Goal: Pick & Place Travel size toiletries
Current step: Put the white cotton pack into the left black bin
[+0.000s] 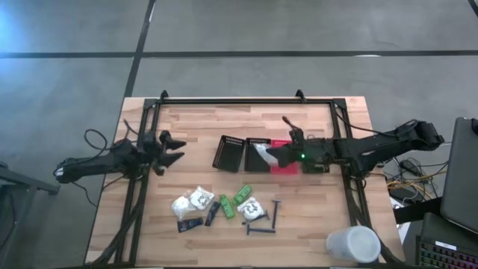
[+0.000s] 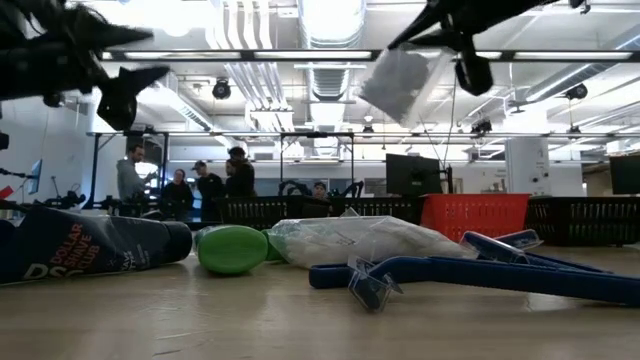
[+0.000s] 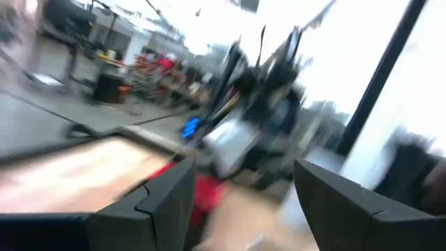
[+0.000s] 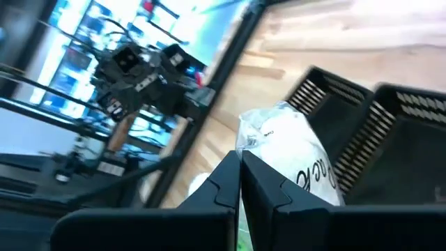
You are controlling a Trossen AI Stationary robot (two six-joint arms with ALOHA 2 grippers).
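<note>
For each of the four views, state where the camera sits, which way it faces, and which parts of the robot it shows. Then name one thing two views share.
High: above the table, facing down; both arms, left end effector open.
Low: at tabletop height, facing the room; razor nearest, arms overhead.
Left wrist: on the left arm, facing the right arm; own fingers.
Right wrist: on the right arm, facing the black bins; own fingers shut.
Shared: the white packet in the right end effector, also in the right wrist view.

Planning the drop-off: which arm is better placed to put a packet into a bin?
The right: its pincer is shut on a white packet above the black bin. The left pincer is open, empty, farther off.
</note>
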